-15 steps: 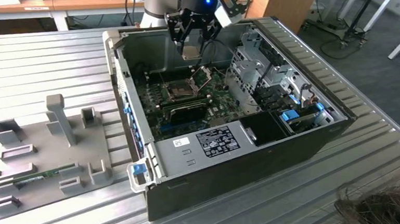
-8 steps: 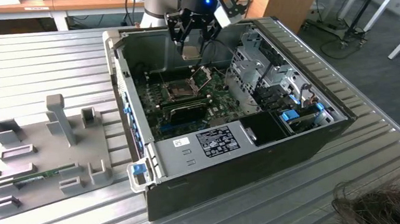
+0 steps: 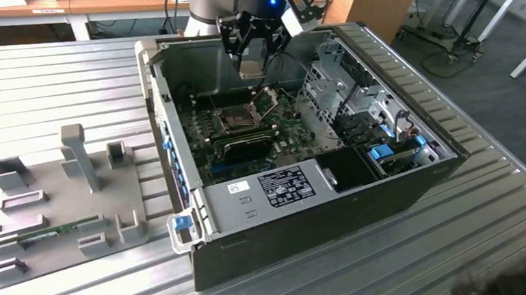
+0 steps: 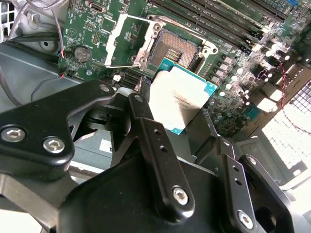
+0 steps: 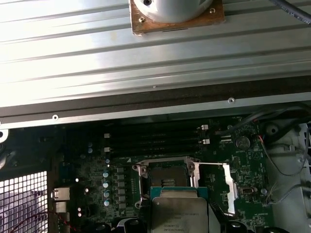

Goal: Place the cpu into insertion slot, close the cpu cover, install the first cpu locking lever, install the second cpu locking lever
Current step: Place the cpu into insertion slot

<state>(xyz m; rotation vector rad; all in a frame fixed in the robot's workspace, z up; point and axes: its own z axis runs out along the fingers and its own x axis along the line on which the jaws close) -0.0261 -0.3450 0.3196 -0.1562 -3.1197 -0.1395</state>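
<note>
Just above the insertion slot (image 4: 181,46) and its swung-open cpu cover (image 4: 127,41): the cpu (image 4: 184,94), clamped in the pincer (image 4: 172,104).

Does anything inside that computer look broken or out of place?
Nothing looks damaged. The cpu cover is swung open beside the empty insertion slot, and the tool holds the cpu clear of it, not yet seated.

The computer case (image 3: 351,214) lies open on the table (image 3: 57,73), with a holder tray (image 3: 68,201) beside it at the exterior view's left. Inside, the gripper (image 3: 249,63) holds the cpu (image 4: 182,97) above the insertion slot (image 4: 177,46), apart from it. The cpu cover (image 4: 112,42) stands tilted up just beside the slot, seemingly hinged there.
</note>
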